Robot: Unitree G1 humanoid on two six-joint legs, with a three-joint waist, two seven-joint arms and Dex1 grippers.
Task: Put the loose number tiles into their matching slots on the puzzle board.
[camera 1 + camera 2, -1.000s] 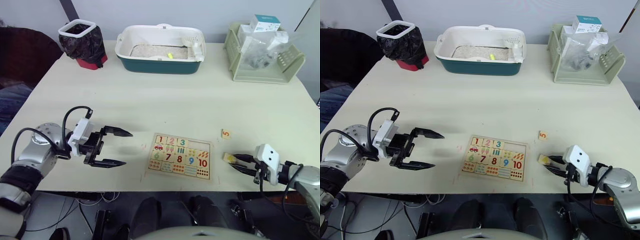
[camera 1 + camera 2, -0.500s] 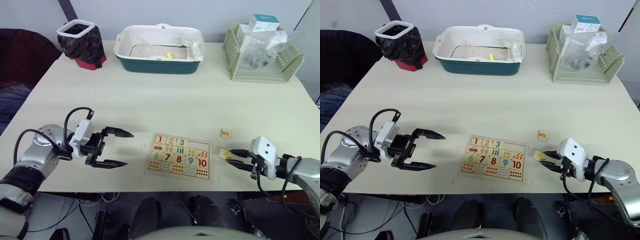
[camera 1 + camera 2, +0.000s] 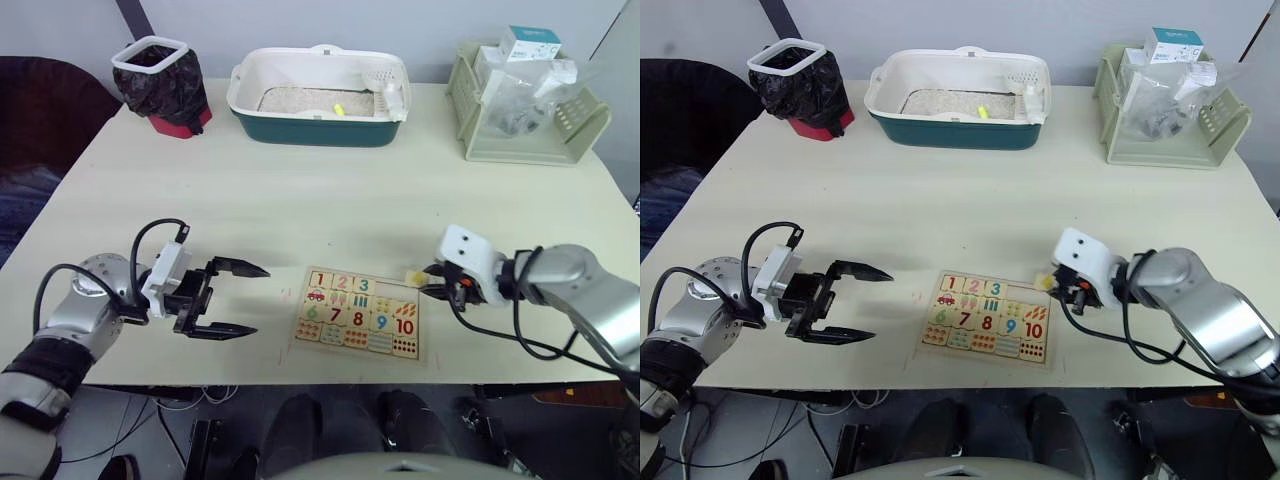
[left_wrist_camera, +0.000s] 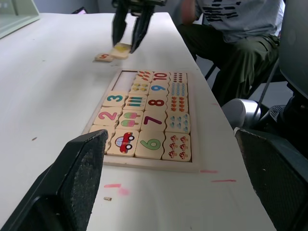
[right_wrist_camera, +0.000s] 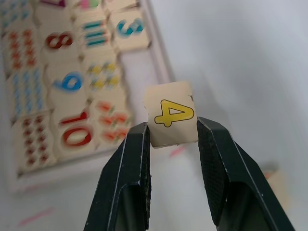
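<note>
On a pale table [image 3: 300,200], the right gripper [image 5: 172,139] pinches one loose tile, the yellow 4 tile [image 5: 171,119], between its two black fingers, holding it just above the upper right corner of the puzzle board [image 3: 361,312]. The board, lying near the table's front edge, carries three seated number tiles in its top row, 1, 2 and 3, with two empty slots [image 3: 398,291] beside them; below run a row of counting pictures, the digits 6 to 10 and another picture row. A second loose tile, the 5 tile [image 4: 103,57], lies flat on the table just beyond the board's right end, close to the gripper's fingers. The left gripper [image 3: 238,298] hovers well to the left of the board, jaws spread wide and grasping nothing. Three containers line the far edge: a small bin [image 3: 160,80] lined with one black bag; a white and teal tray [image 3: 320,120] holding pale granules, a small yellow object and what looks like a white scoop; and a pale green basket [image 3: 525,145] holding one white box and clear plastic bags. In the left wrist view, a seated person [image 4: 231,33] in a grey printed shirt and dark trousers sits beside the table.
</note>
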